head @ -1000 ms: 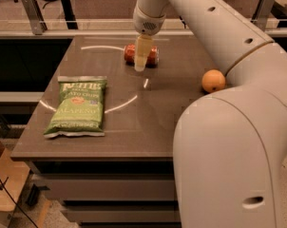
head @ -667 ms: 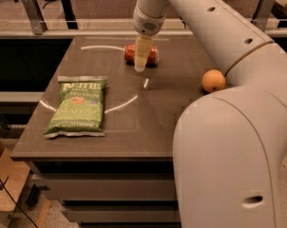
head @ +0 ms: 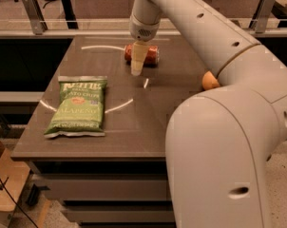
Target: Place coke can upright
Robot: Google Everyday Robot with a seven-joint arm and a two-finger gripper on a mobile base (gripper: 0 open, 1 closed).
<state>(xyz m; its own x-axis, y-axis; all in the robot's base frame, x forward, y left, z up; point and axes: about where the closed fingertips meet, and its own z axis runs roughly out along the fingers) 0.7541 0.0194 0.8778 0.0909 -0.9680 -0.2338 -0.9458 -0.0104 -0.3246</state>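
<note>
The robot's smooth cream-white jointed arm point(head: 200, 27) takes up most of the right half of the camera view. Its broad, rounded lower housing point(head: 219, 160) bulks large in the foreground, with a small oval recess low on its front. From there a thick elbow segment point(head: 257, 75) rises and bends, and a long tubular link dotted with small dark holes runs up and across toward the top middle of the view. There the link turns downward into a short cylindrical wrist point(head: 144, 25) with a perforated patch on its face. Below the wrist hangs the tapered cream-coloured plastic gripper point(head: 136, 69), pointing almost straight down with a slight tilt, its narrow tip at the lowest point, far ahead of the lower housing.
</note>
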